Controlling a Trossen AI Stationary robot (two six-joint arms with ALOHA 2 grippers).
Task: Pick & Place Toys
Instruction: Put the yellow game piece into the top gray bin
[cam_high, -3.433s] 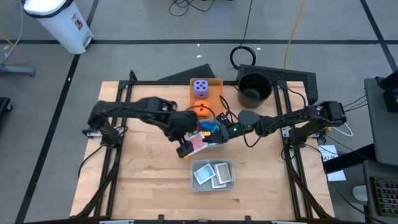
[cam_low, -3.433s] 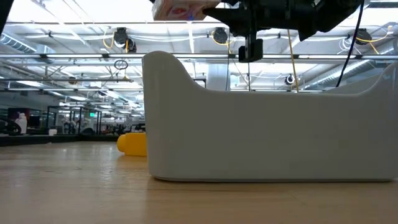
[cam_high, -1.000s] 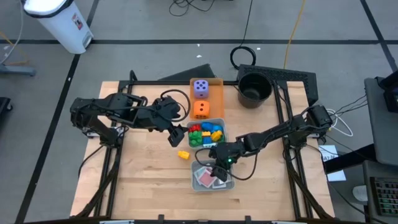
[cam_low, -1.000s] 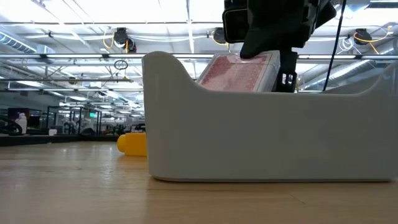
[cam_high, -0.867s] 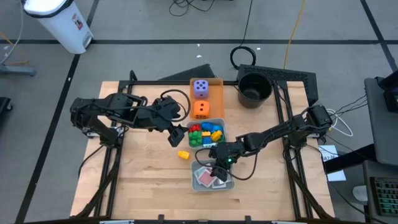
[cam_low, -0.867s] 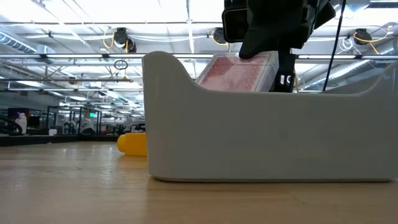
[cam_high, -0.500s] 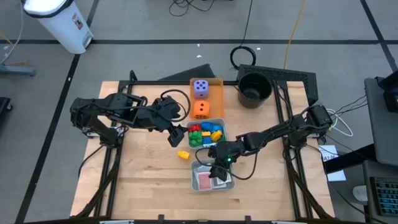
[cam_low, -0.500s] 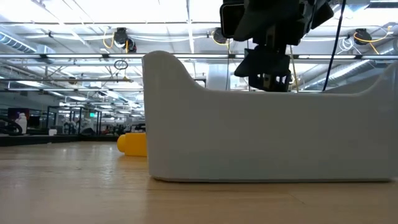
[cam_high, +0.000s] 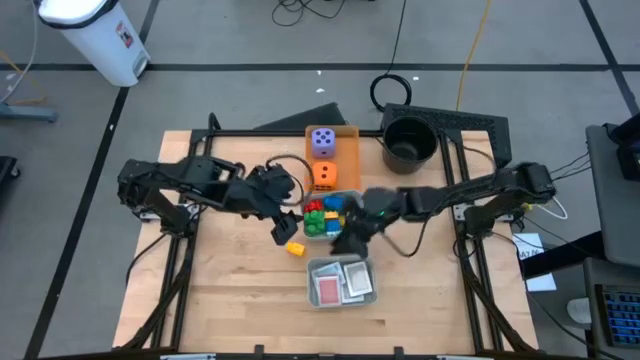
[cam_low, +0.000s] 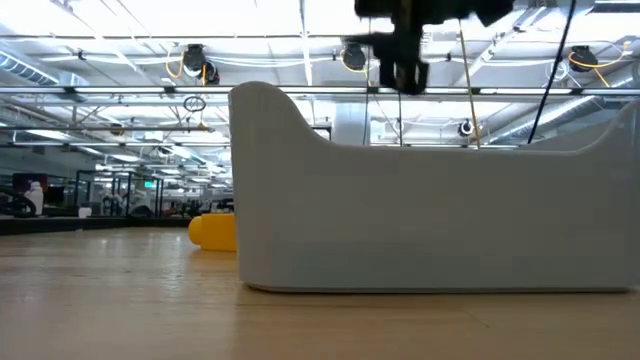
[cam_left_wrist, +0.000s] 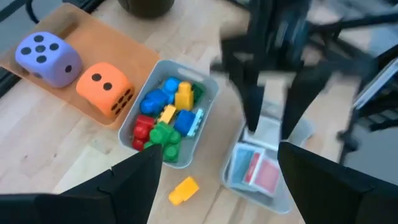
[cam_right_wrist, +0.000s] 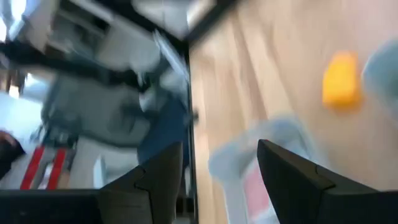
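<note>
Item: grey card tray (cam_high: 341, 282), wall hiding its contents at tabletop level.
My right claw (cam_high: 349, 234): blurred, open, empty; left claw (cam_high: 283, 226) open.

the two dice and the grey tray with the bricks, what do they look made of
The purple dotted die and orange dotted die look like soft matte foam, judging by rounded edges and no glare, though that is uncertain. The grey rectangular tray holding bricks looks like smooth moulded plastic, with thin walls and rounded corners.

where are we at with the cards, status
Right tool open, empty, above the brick tray. Left tool open near the yellow brick. Pink card in the card tray. Nothing blocking.
</note>
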